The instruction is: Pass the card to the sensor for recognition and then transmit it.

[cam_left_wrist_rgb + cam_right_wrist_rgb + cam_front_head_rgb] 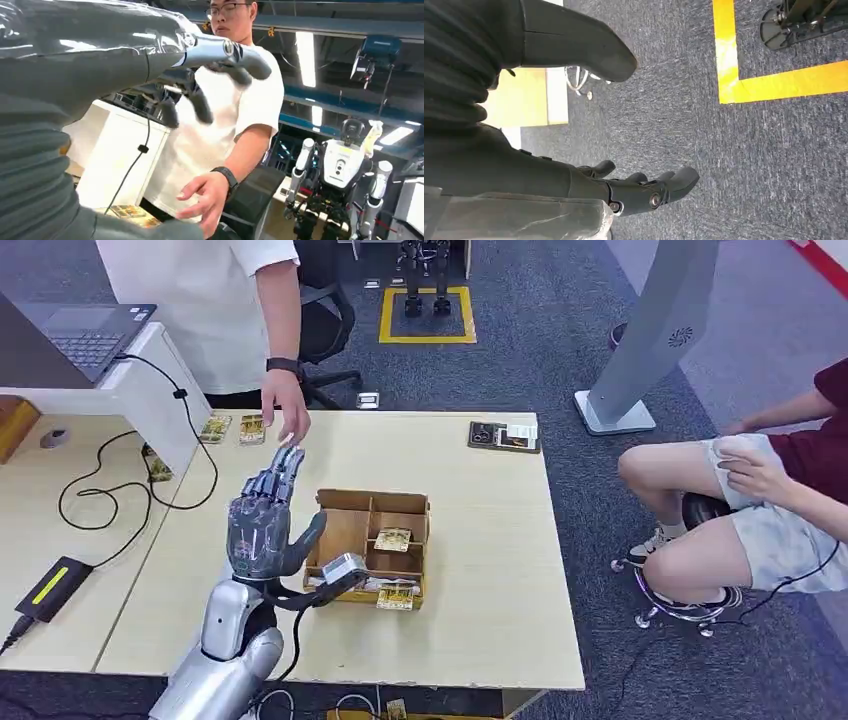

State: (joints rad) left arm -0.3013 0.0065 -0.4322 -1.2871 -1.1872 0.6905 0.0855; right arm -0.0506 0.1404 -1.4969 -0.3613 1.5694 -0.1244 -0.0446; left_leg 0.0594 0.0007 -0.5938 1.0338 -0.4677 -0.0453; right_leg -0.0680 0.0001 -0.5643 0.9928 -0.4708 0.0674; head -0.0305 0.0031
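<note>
My left hand (262,525) is raised above the table, left of a wooden divided box (372,498). Its fingers (285,472) stretch toward a person's hand (290,420) at the far edge. In the left wrist view this hand (100,75) holds nothing, its dark fingers (200,105) are spread, and the person's hand (205,197) reaches in below them. Yellow-patterned cards lie in the box (393,539) and along its front (396,598). A small black flat device (504,436) lies at the table's far right. My right hand (524,150) hangs empty over the grey carpet, fingers (649,192) loosely extended.
Two more cards (232,428) lie at the far left by a white stand (150,390) carrying a laptop (85,335). A black adapter (50,585) and cables lie on the left table. A seated person (760,500) is to the right. A grey pillar base (615,415) stands beyond the table.
</note>
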